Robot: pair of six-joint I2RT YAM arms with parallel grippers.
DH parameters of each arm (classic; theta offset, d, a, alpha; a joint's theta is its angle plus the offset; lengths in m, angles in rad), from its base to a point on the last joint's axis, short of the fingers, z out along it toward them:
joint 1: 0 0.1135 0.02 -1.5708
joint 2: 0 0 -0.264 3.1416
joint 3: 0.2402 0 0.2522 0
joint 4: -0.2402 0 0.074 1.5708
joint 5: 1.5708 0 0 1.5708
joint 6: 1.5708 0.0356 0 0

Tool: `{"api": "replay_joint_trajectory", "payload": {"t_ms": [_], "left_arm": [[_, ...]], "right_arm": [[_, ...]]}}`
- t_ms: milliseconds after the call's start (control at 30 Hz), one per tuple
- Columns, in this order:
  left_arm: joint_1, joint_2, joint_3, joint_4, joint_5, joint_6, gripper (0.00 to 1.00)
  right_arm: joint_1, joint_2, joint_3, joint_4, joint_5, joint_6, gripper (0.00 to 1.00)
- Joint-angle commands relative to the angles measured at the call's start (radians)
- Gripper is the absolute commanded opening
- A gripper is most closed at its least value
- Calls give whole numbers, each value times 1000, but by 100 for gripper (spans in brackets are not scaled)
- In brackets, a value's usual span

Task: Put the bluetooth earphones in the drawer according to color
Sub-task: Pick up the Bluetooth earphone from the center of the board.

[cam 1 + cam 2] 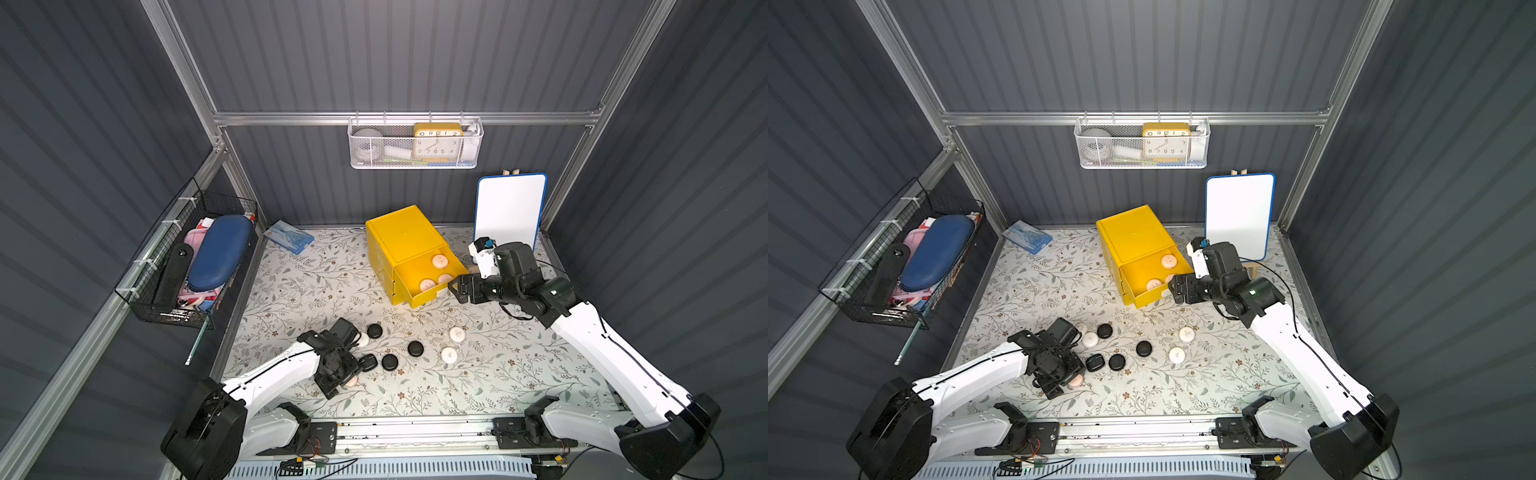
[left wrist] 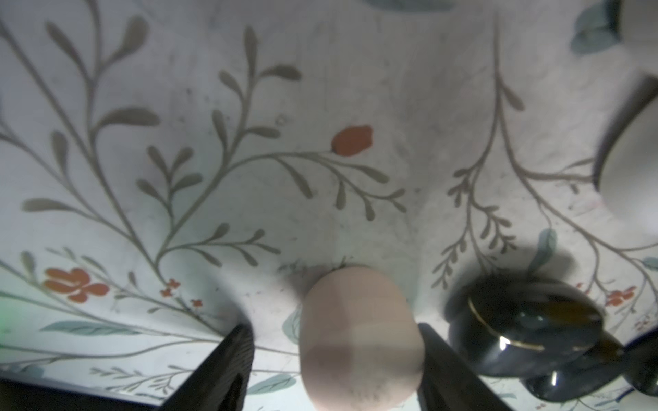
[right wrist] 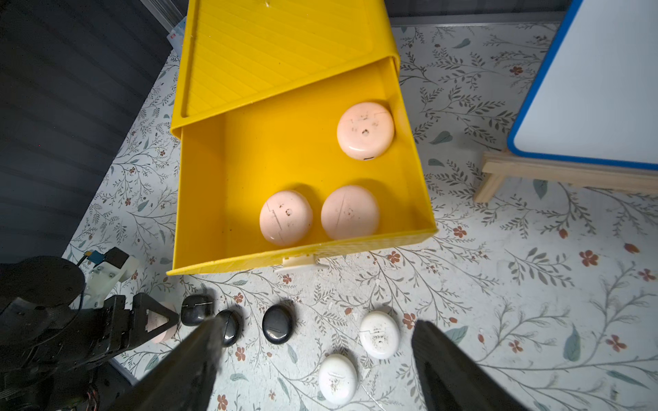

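- The pink case (image 2: 359, 338) being worked on lies on the floral table (image 1: 498, 374), at the near left of the scatter and just beside a black case (image 2: 527, 331).
- The left gripper (image 2: 334, 329) is down over it with its jaws part-way apart, one on each side. One finger sits at the case's edge and the other shows a clear gap, so I judge it is not gripped yet.
- Loose on the table are four black cases (image 1: 415, 348), lying between the two arms, and at least three white cases (image 1: 449, 354) (one of these is half hidden behind the left arm).
- Three pink cases (image 3: 350, 212) already lie in the open top drawer (image 3: 199, 199) of the yellow cabinet (image 1: 399, 230) at the back.
- The right gripper (image 1: 455, 286) hangs just beside the drawer's front corner with its jaws wide apart and nothing between them.
- My reading is that pink is nearly done, since this looks like the last pink one in view. Black and white are not begun, and no other drawer is seen pulled out for them.
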Motion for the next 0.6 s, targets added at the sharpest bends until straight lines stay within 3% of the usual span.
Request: {"api": "replay_joint_trajectory", "payload": {"t_ms": [0,167,333,467,567], "left_arm": [[-11,36,-12,7,3,-26,67],[-18,54,5,20,-12,-19,51],[-23,78,87,31,-46,69,43],[-24,86,182,4,-102,136,34],[-25,95,282,-49,-159,171,34]], "right_arm": [[-5,-22,-23,4,19,-12,88],[-7,-53,-55,7,39,-10,88],[-9,-88,-108,23,63,12,99],[-9,-118,-154,45,115,52,99],[-9,-132,-177,48,177,83,99]]}}
